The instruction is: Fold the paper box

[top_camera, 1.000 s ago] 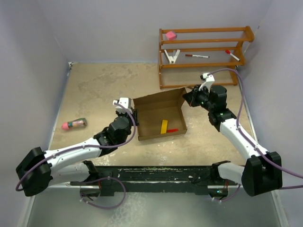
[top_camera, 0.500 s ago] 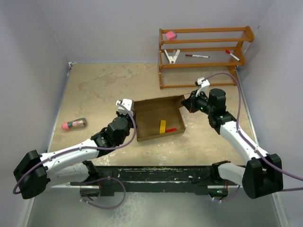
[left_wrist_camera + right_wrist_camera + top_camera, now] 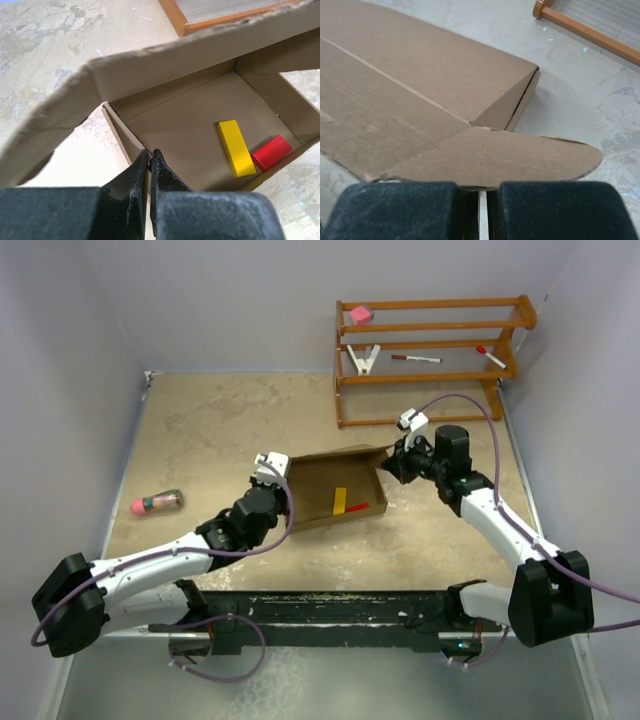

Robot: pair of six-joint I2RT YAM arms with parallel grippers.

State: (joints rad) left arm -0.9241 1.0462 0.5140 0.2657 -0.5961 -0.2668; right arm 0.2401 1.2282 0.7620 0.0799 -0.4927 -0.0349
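Right now the paper box (image 3: 312,502) sits between both grippers, lid partly raised. The left gripper (image 3: 150,161) pinches the side wall right at its tips, with the lid panel (image 3: 165,57) hanging above it. The right gripper (image 3: 481,190) has its fingers pressed together with nothing visibly between them, and the rounded tab (image 3: 495,155) lies against the tips. Risk: the tab likely slides off those closed tips and the lid drops open. The left's thin pinch could also drag the box and shift the yellow block (image 3: 236,148).

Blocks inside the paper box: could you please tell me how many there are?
2. A yellow block lies flat on the paper box floor; a red block lies beside it, toward the right wall. The raised flap may hide others.
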